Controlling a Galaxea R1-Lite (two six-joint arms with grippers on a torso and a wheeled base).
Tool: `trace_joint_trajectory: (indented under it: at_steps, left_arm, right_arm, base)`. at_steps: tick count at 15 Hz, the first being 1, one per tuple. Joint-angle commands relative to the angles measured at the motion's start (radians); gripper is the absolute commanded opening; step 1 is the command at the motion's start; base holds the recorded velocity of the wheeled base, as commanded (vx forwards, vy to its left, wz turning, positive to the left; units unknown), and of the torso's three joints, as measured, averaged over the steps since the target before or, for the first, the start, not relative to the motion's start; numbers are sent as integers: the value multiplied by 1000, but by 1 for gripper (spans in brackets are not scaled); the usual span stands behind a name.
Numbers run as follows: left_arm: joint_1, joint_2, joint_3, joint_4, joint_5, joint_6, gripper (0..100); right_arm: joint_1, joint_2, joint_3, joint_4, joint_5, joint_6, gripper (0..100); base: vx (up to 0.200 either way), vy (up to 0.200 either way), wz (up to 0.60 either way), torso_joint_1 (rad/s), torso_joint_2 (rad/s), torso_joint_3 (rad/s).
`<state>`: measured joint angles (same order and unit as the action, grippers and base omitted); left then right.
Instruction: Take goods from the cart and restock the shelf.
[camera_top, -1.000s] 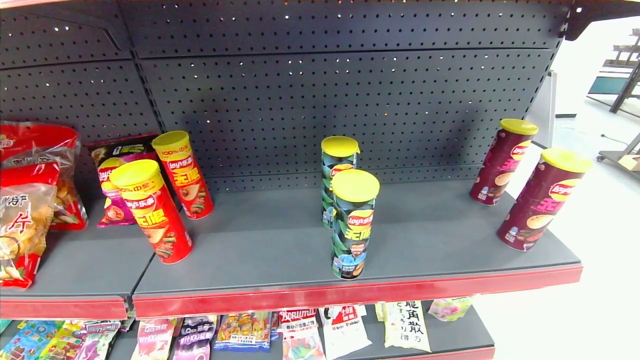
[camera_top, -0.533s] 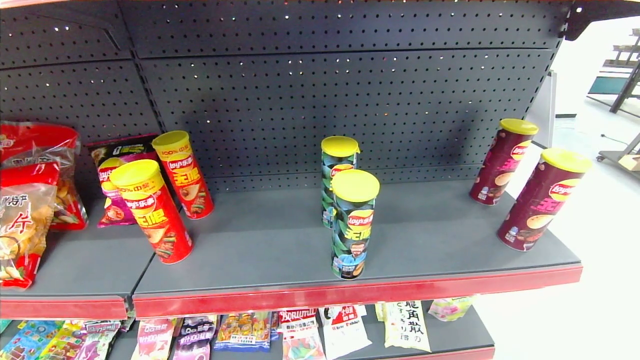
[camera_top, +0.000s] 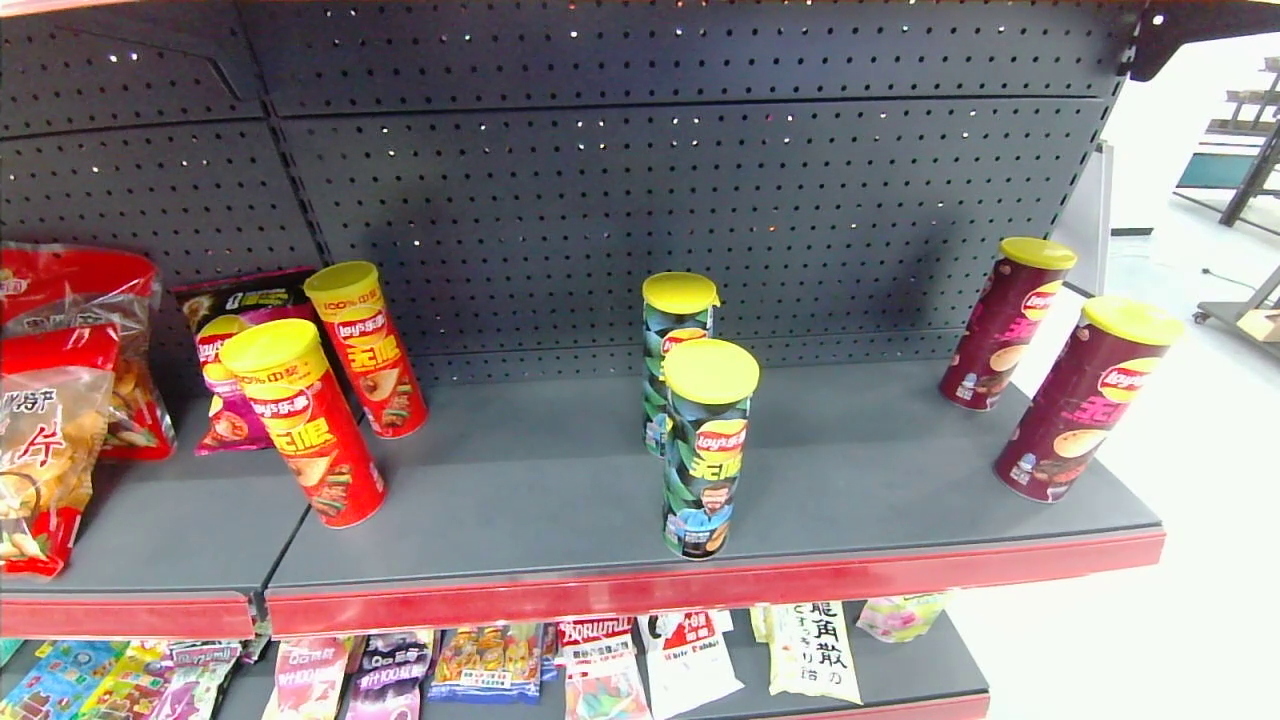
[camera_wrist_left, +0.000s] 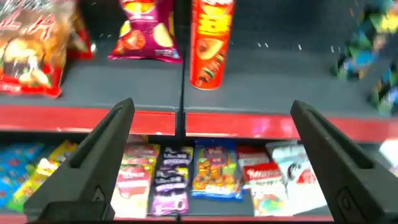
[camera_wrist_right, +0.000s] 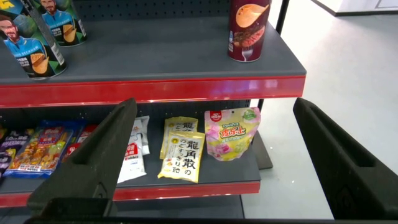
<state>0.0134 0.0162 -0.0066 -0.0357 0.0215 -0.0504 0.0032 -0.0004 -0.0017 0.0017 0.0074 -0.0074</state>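
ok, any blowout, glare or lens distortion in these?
Head view: floor right of the shelf is blown out white; the front maroon can and front red can lean outward, which looks like wide-angle distortion. Right wrist view: sheen on the red shelf edge. Left wrist view: no blowout.

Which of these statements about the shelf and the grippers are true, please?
1. Red cans, green cans and maroon cans stand on the shelf. True.
2. The green cans have red lids. False: their lids are yellow.
3. The left gripper and right gripper are open. True.
4. The maroon cans stand at the shelf's left end. False: the right end.
5. The left gripper holds a can. False: it is empty.
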Motion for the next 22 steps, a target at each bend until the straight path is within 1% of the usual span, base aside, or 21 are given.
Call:
trace_joint_trajectory:
  at_steps: [1,3,4,5,6,7,10,22]
  left_arm:
    - [0,2,-1,19,41,3,100]
    - [16,42,-3,25,48,0,100]
    - [13,34,2,23,40,6,100]
    - [-10,-13,4,36,-31,37,100]
    - [-10,-16,2,40,-129,61,100]
    - [-10,-13,2,42,-117,61,100]
    - [-10,-15,4,40,-109,58,100]
    - [-10,-15,4,40,-110,61,100]
  right_arm:
    - [0,0,0,0,0,0,100]
    - [0,0,0,0,2,-2,100]
    - [0,0,0,0,2,-2,100]
    - [0,0,0,0,2,-2,100]
    - [0,0,0,0,2,-2,100]
    - [0,0,0,0,2,-2,100]
    - [0,0,0,0,0,4,100]
    - [0,0,0,0,-1,4,100]
  base:
    - [0,0,0,0,0,0]
    - [0,0,0,0,0,0]
    - [0,0,0,0,0,0]
    - [0,0,0,0,0,0]
    - [0,0,0,0,0,0]
    - [0,0,0,0,0,0]
    - [0,0,0,0,0,0]
    - [0,0,0,0,0,0]
